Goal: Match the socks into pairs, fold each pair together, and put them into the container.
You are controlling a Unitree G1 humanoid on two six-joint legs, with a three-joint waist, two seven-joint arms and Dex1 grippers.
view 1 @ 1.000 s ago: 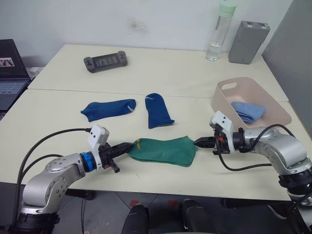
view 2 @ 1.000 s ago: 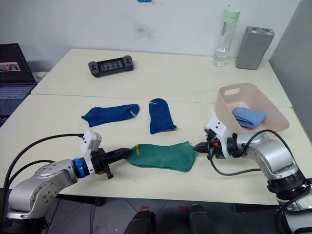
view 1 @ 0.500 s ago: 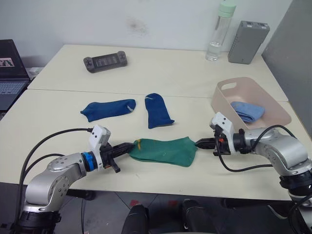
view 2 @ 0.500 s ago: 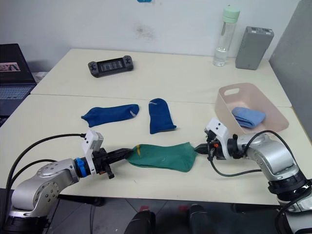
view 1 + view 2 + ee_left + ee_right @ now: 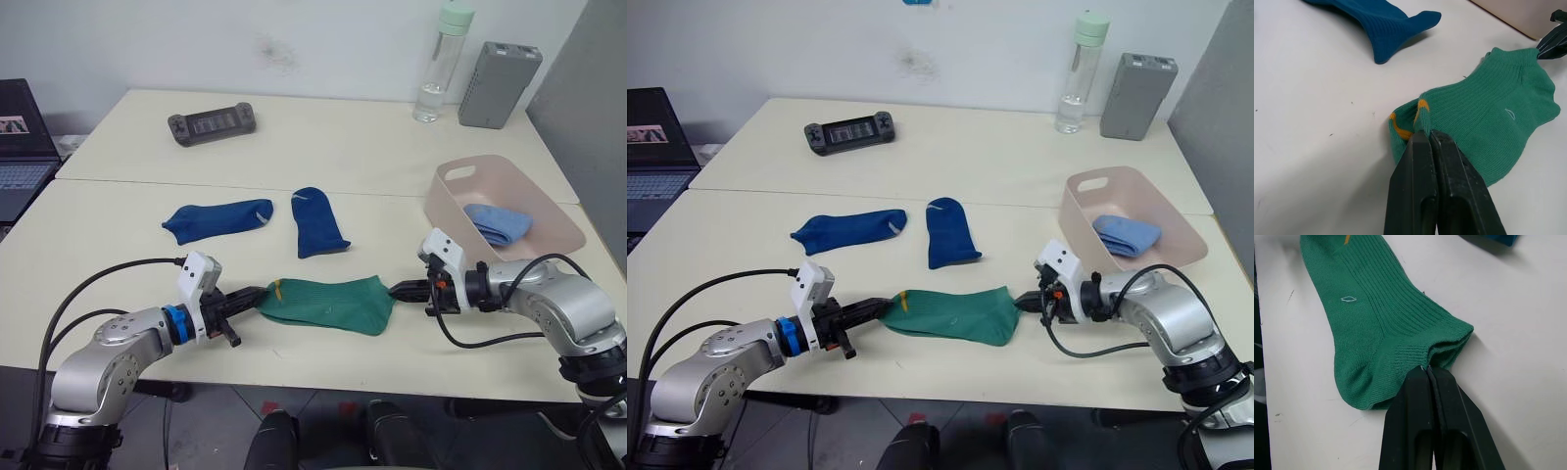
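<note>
Now each end effector, left (image 5: 257,292) and right (image 5: 395,290), grips the green socks (image 5: 328,301).

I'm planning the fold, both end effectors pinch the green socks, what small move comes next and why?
Probably open both end effectors and let go of the socks: each is shut on one end of the green socks, lying flat and unfolded on the table.
</note>
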